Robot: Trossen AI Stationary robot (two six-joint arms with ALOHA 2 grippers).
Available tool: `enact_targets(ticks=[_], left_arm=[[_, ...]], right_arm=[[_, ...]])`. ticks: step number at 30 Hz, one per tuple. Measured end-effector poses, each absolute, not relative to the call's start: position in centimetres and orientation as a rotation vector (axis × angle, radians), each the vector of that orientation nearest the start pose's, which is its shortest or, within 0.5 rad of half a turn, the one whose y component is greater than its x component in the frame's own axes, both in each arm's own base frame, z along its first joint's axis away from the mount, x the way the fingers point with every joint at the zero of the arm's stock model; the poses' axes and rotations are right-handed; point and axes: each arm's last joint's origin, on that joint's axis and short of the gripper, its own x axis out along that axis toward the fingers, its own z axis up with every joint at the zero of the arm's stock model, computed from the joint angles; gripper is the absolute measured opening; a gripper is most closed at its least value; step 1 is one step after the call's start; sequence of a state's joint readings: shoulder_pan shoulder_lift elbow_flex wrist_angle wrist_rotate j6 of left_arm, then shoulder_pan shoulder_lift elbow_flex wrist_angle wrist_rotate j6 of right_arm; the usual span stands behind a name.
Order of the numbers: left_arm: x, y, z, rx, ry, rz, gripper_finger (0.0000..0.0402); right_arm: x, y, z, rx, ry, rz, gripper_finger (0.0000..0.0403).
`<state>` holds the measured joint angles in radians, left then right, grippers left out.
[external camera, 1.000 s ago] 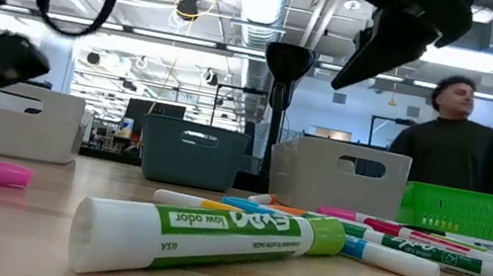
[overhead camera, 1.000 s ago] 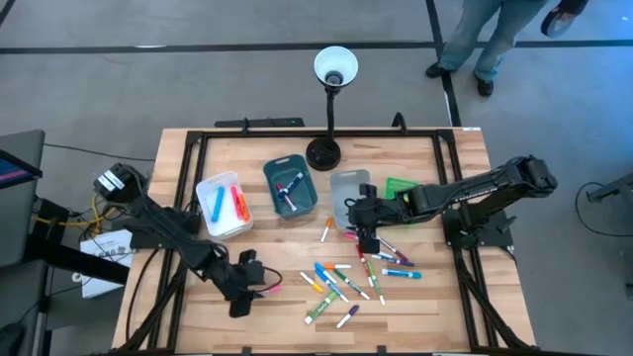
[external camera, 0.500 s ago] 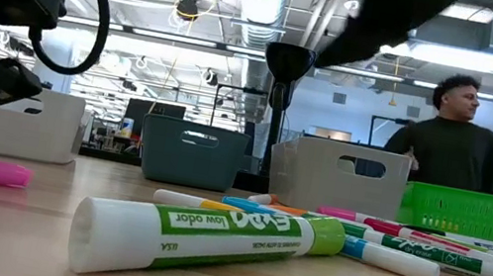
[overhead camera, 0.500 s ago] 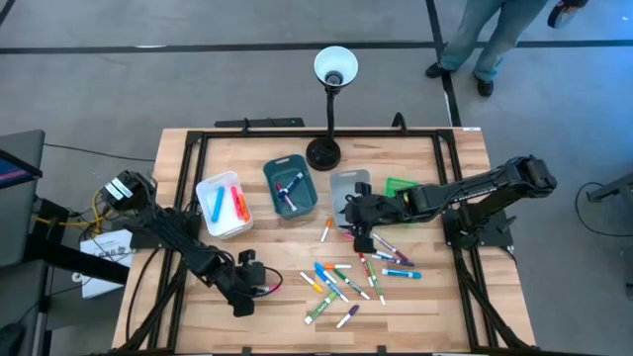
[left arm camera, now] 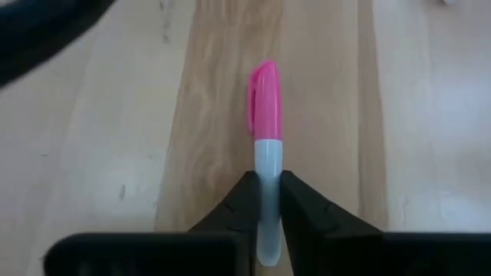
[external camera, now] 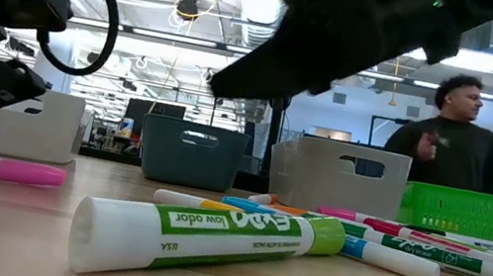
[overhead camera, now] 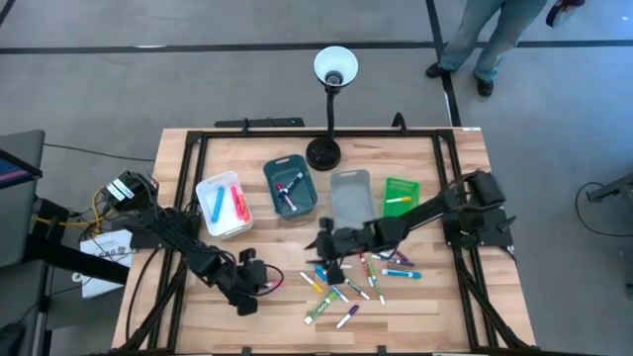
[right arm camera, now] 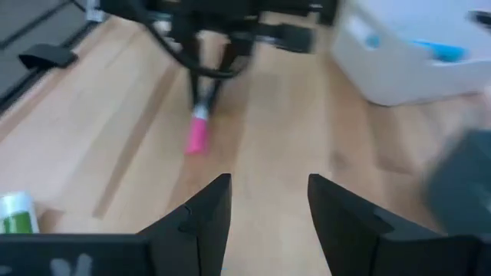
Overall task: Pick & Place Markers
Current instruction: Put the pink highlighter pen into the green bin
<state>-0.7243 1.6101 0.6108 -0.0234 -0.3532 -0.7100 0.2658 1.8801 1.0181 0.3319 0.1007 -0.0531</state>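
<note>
Left end effector [left arm camera: 268, 201] pinches pink marker [left arm camera: 265, 115] at white barrel, flat on desk [left arm camera: 100, 138]. Light, rigid, slick; mid-barrel hold safest. Right end effector [right arm camera: 268, 201] wide, empty.

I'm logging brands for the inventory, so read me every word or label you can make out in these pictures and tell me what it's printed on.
"EXPO" and "low odor", printed upside down on the big green marker lying nearest the low camera.
A smaller line of print on the same barrel: too small to read.
Print on the markers behind it: too small to read.
The pink marker in the left gripper: no text visible.
</note>
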Motion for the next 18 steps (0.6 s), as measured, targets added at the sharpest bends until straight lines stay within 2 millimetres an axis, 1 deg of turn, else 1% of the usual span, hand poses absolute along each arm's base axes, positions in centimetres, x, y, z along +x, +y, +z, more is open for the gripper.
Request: enact_targets(ticks=[5,7,9,15,18], left_arm=[[21.2,-15.6,11.3,-0.111,0.880,0.072,0.0031],[21.6,-15.3,11.4,-0.097,0.864,0.071,0.0036],[22.1,-14.9,11.5,-0.070,0.845,0.061,0.0037],[23.3,-13.9,12.2,0.007,0.771,0.062,0.0032],[23.6,-13.3,12.9,0.024,0.741,0.084,0.0036]], right_arm=[[40.1,10.7,13.8,-0.144,0.554,0.210,0.0164],[40.9,10.7,13.4,-0.133,0.561,0.236,0.0164],[41.5,10.4,13.4,-0.119,0.551,0.257,0.0163],[41.7,8.8,12.9,-0.041,0.607,0.231,0.0157],[41.7,8.6,12.8,-0.029,0.620,0.232,0.0152]])
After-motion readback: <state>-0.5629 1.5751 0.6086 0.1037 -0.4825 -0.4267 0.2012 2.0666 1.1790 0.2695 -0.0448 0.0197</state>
